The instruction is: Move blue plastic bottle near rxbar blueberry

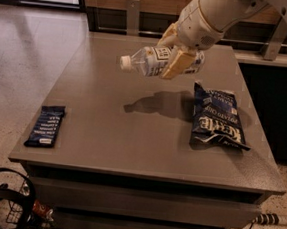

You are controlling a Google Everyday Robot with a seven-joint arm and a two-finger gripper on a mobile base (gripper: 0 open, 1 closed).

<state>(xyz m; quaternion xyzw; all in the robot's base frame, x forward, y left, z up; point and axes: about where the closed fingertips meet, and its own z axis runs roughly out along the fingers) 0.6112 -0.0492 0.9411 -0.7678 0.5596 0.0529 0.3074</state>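
Observation:
The blue plastic bottle (147,59), clear pale plastic with a white cap and printed label, is held on its side in the air above the middle of the grey table (132,130), cap pointing left. My gripper (174,56) is shut on the bottle's middle, with its tan fingers (178,63) wrapped around it. The bottle's shadow lies on the table below. The rxbar blueberry (45,125), a flat dark blue wrapper with white text, lies at the table's front left corner, well to the left of and below the bottle.
A crinkled dark blue chip bag (215,116) lies on the table's right side, under the arm. Railings and a wooden wall stand behind the table. Cables and a black wheel show on the floor at the bottom left.

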